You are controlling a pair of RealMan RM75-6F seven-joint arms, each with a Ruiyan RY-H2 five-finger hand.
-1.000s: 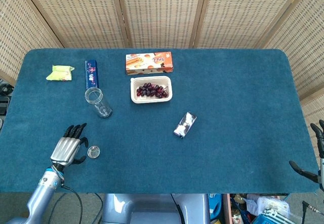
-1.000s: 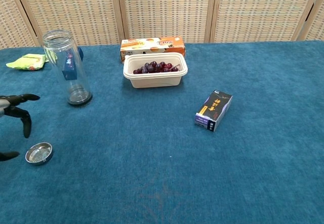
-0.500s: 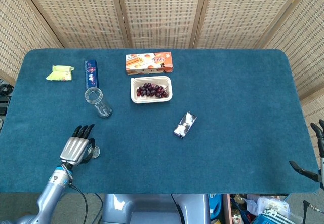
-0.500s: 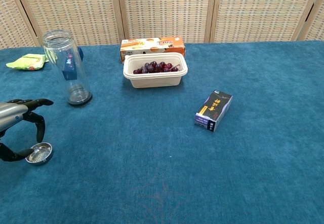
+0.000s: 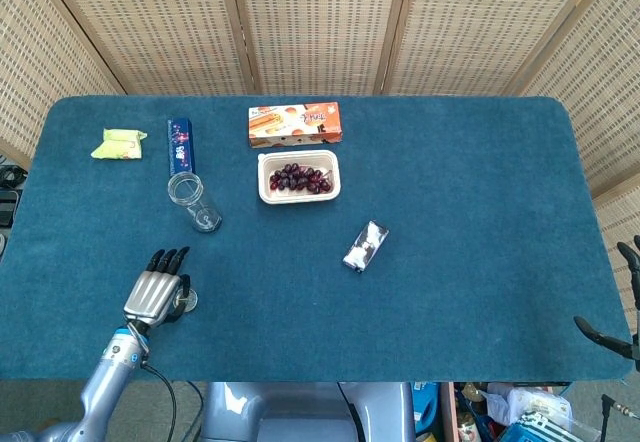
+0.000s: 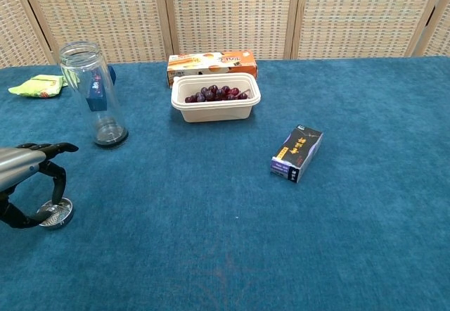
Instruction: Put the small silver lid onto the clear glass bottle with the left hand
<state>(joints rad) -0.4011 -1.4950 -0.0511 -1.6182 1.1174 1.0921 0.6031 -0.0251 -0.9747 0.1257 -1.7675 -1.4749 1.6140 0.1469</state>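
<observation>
Bottle (image 6: pixel 93 93): upright, left of the tray (image 6: pixel 215 107).
Lid (image 6: pixel 55 213): nearer than the bottle, under the left hand (image 6: pixel 28 177).
Carton (image 6: pixel 211 65): just behind the tray.

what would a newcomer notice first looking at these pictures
Likely the metallic left hand at the near left of the blue table, its fingers arched over the small silver lid that lies on the cloth. Just beyond it stands the clear glass bottle, upright and open-topped. Further back, near the table's middle, a white tray of dark grapes sits in front of an orange snack box.
</observation>
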